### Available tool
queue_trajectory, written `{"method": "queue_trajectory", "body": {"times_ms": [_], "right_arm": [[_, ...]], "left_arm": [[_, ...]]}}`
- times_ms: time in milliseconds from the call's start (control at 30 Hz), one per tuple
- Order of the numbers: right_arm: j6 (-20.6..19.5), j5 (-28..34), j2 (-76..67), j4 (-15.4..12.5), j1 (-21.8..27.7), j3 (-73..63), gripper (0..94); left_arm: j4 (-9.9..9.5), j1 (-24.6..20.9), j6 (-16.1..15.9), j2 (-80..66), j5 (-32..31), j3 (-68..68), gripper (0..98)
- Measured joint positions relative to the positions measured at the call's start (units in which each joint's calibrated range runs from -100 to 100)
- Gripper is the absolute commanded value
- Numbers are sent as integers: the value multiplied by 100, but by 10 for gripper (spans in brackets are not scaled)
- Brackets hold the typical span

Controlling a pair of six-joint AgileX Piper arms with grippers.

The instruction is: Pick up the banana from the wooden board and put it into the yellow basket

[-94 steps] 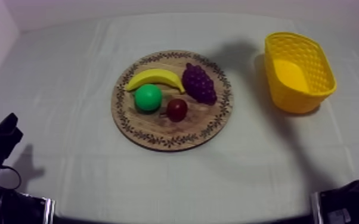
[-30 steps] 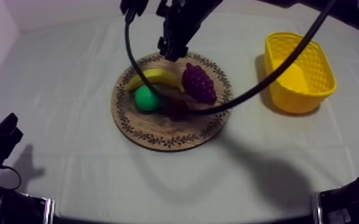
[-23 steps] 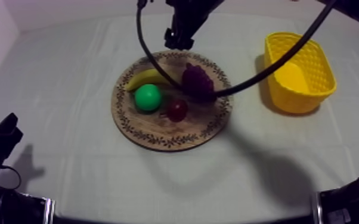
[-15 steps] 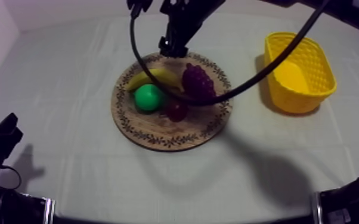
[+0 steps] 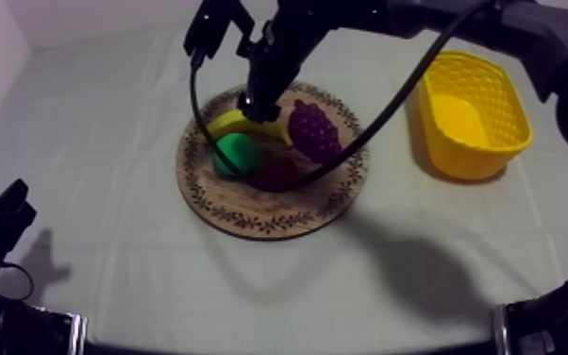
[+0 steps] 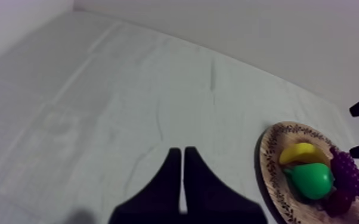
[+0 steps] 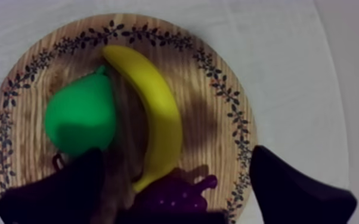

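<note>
One each: board (image 5: 269, 223), basket (image 5: 476, 162), banana (image 7: 158, 119), pear (image 7: 80, 116), grapes (image 5: 314, 132), small red fruit (image 5: 278, 173); banana lies rim-to-grapes. Right tool (image 7: 176, 155) wide; left tool (image 6: 183, 154) narrow.

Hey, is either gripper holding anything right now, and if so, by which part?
Nothing is held. The right gripper hangs open over the banana on the board, its fingers clear of it. The left gripper is shut on nothing.

This looked like a robot lab to me. Around the wooden board (image 5: 259, 215) lay plain cloth (image 5: 108, 245), bare wall (image 6: 265, 30) beyond.
</note>
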Motion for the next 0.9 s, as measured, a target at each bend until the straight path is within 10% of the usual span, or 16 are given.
{"method": "queue_trajectory", "body": {"times_ms": [900], "right_arm": [[-58, -277, 1060, 58, -2, -519, 906]], "left_arm": [[0, 0, 0, 0, 0, 0, 1]]}}
